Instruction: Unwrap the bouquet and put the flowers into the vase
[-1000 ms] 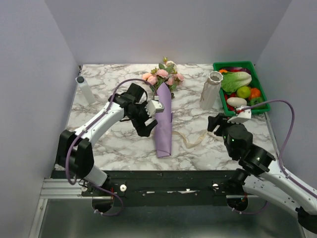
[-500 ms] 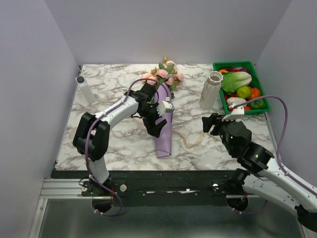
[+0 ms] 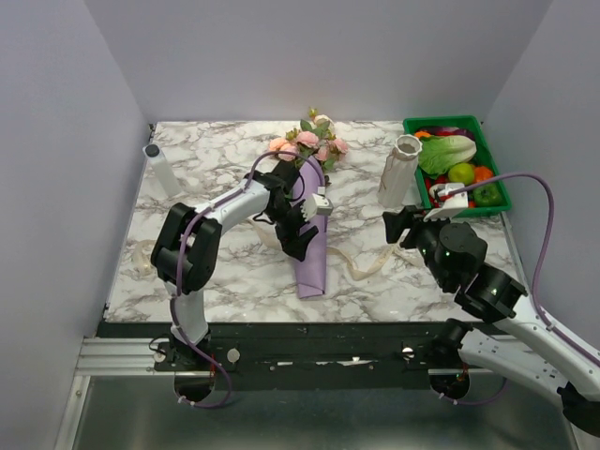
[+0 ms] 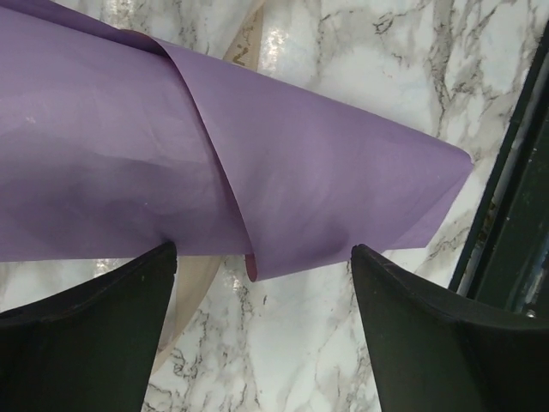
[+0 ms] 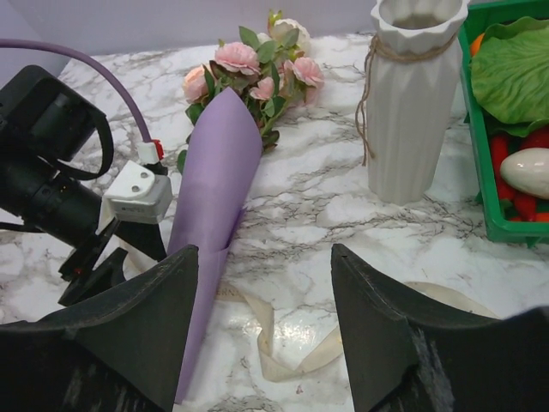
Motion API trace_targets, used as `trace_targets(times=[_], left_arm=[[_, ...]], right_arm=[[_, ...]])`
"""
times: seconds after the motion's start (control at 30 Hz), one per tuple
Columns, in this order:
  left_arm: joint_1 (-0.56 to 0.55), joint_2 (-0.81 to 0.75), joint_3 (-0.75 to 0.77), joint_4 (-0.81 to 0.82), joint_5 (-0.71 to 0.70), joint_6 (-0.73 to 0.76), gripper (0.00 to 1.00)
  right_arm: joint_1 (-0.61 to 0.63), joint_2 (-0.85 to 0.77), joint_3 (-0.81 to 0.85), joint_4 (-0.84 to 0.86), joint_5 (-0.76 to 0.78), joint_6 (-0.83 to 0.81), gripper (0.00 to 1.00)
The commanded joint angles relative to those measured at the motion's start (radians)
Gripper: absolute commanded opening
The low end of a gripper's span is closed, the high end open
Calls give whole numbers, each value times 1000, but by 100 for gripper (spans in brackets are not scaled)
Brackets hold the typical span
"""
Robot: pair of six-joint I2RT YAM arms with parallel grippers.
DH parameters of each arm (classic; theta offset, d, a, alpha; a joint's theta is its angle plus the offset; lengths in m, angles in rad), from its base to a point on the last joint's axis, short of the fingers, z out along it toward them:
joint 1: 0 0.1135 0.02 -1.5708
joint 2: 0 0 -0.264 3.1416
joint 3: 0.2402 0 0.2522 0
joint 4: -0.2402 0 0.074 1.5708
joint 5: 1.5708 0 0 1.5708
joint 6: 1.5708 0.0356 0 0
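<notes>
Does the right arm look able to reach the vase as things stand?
Probably yes: the right gripper is open, facing the upright vase, and nothing stands between them.

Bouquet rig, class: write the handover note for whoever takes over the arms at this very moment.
Grippers: the left gripper is open, both jaws at the left edge of the lilac paper cone, not closed on it. The right gripper is open and empty, to the cone's right.
Things: the flowers lie in the cone, heads toward the far edge. The ribbon lies loose beside it. The vase stands upright by the green tray, no flowers in it.
Done: ribbon off.
Left: unroll paper, put flowers into vase.
</notes>
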Motion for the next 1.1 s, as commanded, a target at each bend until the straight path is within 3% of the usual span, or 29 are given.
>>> trace_targets(times=[0.0, 0.13, 0.27, 0.77, 1.07], left_arm=[[2, 19, 98, -109, 133, 33, 83], [3, 33, 160, -246, 196, 76, 71], [3, 18, 175, -266, 205, 88, 61], [68, 48, 115, -165, 142, 48, 63], [60, 104, 170, -186, 165, 45, 53]], right_arm=[[6, 1, 27, -33, -1, -7, 70], [5, -5, 28, -47, 3, 3, 70], [6, -20, 30, -59, 9, 5, 69], [8, -5, -32, -57, -20, -12, 68], [8, 0, -43, -48, -21, -9, 66]])
